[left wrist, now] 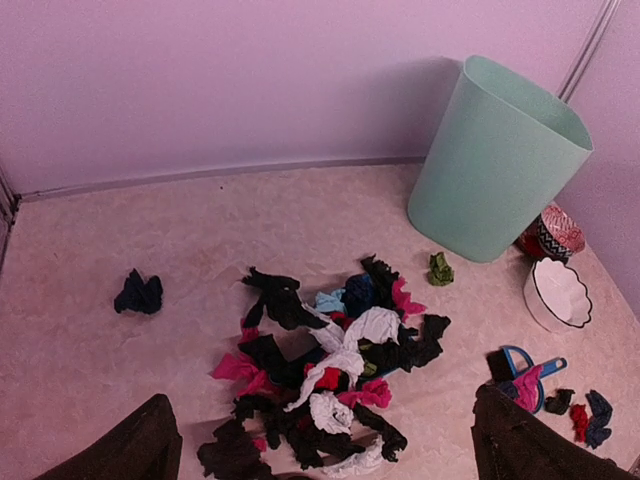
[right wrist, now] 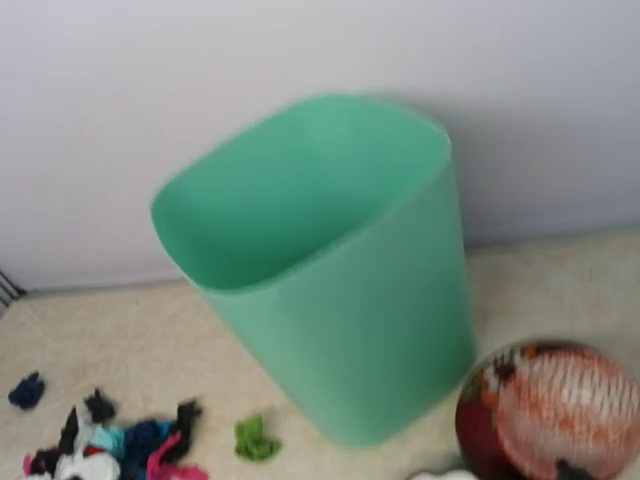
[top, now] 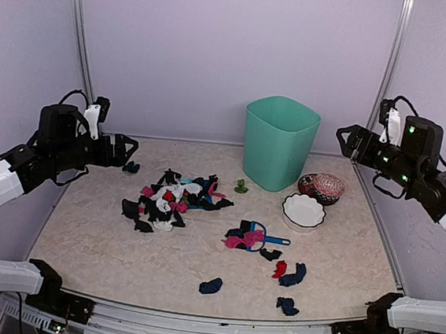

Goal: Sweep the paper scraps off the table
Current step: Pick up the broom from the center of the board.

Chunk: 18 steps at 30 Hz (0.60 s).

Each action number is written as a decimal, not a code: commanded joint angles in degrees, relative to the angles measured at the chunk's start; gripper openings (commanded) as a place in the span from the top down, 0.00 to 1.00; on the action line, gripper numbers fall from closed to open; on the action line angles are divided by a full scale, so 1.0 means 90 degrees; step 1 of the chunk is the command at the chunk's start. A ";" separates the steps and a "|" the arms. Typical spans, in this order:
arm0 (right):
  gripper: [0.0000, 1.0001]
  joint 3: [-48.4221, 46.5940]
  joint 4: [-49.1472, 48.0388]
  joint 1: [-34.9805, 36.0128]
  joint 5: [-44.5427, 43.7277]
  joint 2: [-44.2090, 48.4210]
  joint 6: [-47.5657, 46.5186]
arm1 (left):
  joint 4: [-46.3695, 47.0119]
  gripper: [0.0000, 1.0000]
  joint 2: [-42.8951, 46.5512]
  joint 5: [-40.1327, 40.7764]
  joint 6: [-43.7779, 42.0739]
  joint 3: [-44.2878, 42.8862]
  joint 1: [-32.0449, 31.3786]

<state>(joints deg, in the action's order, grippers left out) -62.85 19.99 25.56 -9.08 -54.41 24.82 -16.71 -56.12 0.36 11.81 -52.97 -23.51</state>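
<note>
The small crumpled paper scraps (top: 174, 200), black, pink, white and blue, are heaped left of centre on the beige marbled table (top: 81, 240). Looser bits are scattered toward the front right, around a small blue plastic dustpan (top: 277, 241). A tall mint-green plastic bin (top: 279, 141) is stood at the back. The left gripper (top: 124, 148) and right gripper (top: 348, 139) are held raised at the sides, jaws spread wide and nothing grasped.
</note>
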 commanded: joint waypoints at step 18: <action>0.00 0.1123 0.0217 0.0005 0.2571 -0.0623 -0.0001 | 0.0051 0.01 0.0914 -0.0008 0.0691 0.0709 0.0055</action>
<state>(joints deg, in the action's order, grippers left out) -54.54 24.08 25.56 8.32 -59.51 26.39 -18.87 -49.71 0.27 19.00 -48.47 -23.27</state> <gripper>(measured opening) 0.995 0.989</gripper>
